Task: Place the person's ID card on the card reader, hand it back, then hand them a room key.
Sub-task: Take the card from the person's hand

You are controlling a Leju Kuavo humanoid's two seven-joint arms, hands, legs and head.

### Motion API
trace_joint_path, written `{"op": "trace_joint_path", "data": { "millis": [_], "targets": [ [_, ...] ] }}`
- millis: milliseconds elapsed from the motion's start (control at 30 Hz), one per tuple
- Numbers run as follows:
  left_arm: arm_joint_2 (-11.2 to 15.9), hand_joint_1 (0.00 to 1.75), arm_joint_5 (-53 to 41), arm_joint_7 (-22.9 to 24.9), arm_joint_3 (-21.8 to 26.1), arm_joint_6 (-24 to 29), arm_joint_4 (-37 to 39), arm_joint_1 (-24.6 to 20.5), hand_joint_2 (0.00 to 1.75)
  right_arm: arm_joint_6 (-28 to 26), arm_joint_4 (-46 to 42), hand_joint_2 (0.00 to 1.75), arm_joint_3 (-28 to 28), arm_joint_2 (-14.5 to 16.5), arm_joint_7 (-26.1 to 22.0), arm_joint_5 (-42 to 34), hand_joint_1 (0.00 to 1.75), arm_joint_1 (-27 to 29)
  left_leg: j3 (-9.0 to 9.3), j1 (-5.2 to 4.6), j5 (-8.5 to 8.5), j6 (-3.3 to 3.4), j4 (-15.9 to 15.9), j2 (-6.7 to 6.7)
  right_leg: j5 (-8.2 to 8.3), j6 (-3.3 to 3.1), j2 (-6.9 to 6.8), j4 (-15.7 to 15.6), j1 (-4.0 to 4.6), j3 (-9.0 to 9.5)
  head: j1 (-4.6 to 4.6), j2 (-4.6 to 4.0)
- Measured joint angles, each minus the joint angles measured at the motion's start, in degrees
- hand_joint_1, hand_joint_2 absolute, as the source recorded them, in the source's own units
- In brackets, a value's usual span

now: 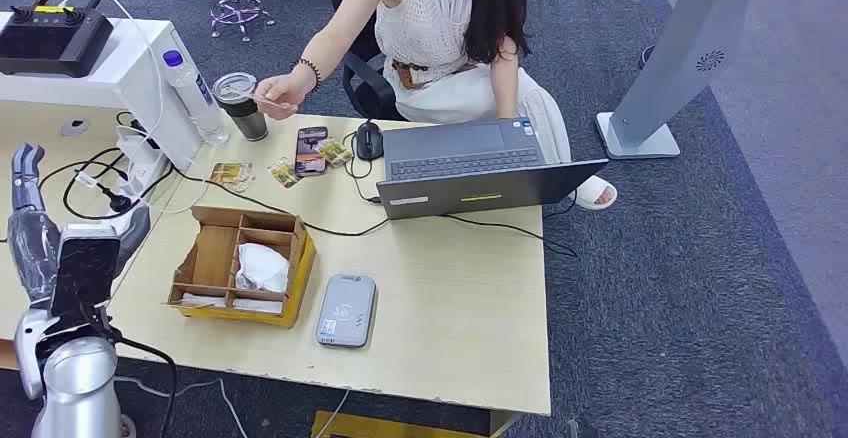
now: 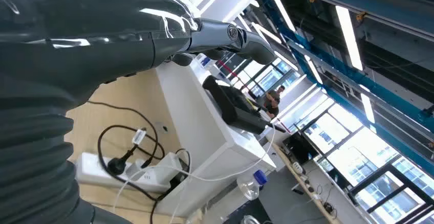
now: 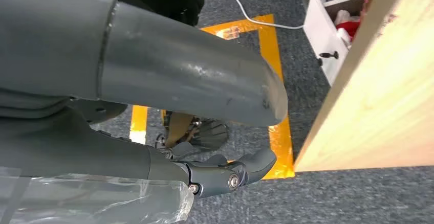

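A person sits behind the desk (image 1: 470, 338) and holds the ID card (image 1: 268, 99) in a hand (image 1: 280, 90) above the far edge, beside a cup (image 1: 240, 105). The card is well apart from the robot's left hand (image 1: 45, 233), which is raised over the desk's left edge with its fingers (image 1: 25, 173) stretched out, apart and holding nothing. The reader (image 1: 346, 310) lies flat near the desk's front edge, just right of the box (image 1: 240, 266), with nothing on it. White cards lie in the box's compartments; whether they are room keys I cannot tell. The right hand (image 3: 220, 170) hangs below the desk's front edge over the carpet, fingers loosely curled and apart, empty, far from the card. A laptop (image 1: 480, 166) stands open behind the reader
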Motion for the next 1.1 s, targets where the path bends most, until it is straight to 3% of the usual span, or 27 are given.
{"op": "trace_joint_path", "data": {
  "millis": [500, 633, 800, 933, 1100],
  "targets": [
    [6.6, 0.00, -19.5, 9.0, -9.5, 5.7, 9.5, -11.7, 1.75, 0.3, 0.3, 1.75, 0.0, 0.1, 3.5, 2.3, 0.00, -0.1, 0.00, 0.00, 0.01, 0.00, 0.0, 0.01, 0.02, 0.01, 0.02, 0.0, 0.00, -0.01, 0.01, 0.00],
    [8.1, 0.00, -25.4, 11.7, -12.5, 7.2, 12.6, -14.8, 1.75, 0.8, 0.4, 0.00, 0.0, 0.0, 4.2, 3.0, 0.00, -0.1, 0.00, 0.00, 0.02, -0.01, 0.0, 0.01, 0.02, 0.01, 0.03, 0.0, 0.00, -0.01, 0.01, 0.00],
    [9.6, 0.00, -32.5, 15.2, -16.1, 9.1, 16.5, -18.2, 1.75, 1.5, 0.6, 0.00, 0.0, 0.0, 4.4, 4.0, 0.00, -0.1, -0.01, 0.00, 0.02, -0.01, 0.0, 0.01, 0.02, 0.01, 0.03, 0.0, 0.00, 0.00, 0.02, 0.00],
    [10.5, 1.66, -36.5, 17.1, -18.2, 10.3, 18.5, -19.7, 1.75, 2.2, 0.7, 0.00, 0.0, 0.0, 4.3, 4.5, 0.00, -0.1, -0.01, 0.00, 0.02, -0.01, 0.0, 0.02, 0.02, 0.01, 0.04, 0.0, 0.00, -0.01, 0.01, 0.00],
    [10.8, 1.75, -36.9, 17.4, -19.5, 10.3, 20.1, -20.7, 1.75, 2.8, 0.9, 0.00, 0.0, 0.0, 4.0, 4.6, 0.00, -0.1, -0.01, 0.00, 0.02, -0.01, 0.0, 0.01, 0.02, 0.01, 0.04, 0.0, 0.00, -0.01, 0.01, 0.00]
  ]
}}
